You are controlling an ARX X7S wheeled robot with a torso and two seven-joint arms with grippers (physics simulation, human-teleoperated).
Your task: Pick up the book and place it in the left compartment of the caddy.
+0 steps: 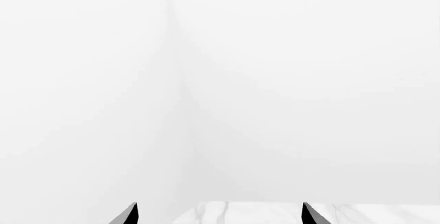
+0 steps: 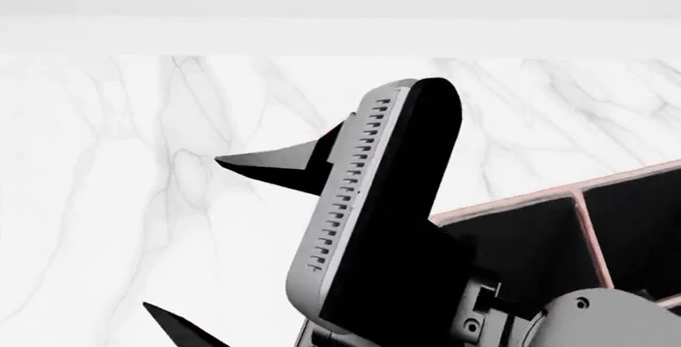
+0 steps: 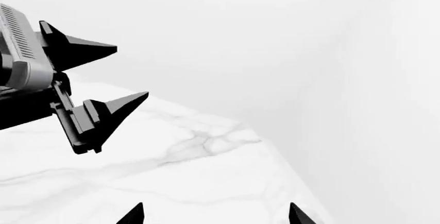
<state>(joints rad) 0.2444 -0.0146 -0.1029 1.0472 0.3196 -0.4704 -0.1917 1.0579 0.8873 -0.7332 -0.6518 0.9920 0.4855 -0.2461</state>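
Note:
The book shows in no view. The reddish-brown caddy (image 2: 511,203) sits at the lower right of the head view. A divider splits its black inside, and the left compartment (image 2: 532,243) is partly hidden behind my right arm; I cannot make out anything inside it. My right gripper (image 2: 182,234) hangs high over the table just left of the caddy, wide open and empty. Its fingertips (image 3: 137,211) also show in the right wrist view. My left gripper (image 3: 132,69) is open and empty, out of the head view. Its own view shows its fingertips (image 1: 131,212) spread apart.
A white marble table (image 2: 107,163) runs up to a white wall. Its corner (image 3: 251,131) shows in the right wrist view, close to my left gripper. A second caddy section (image 2: 639,227) lies right of the divider.

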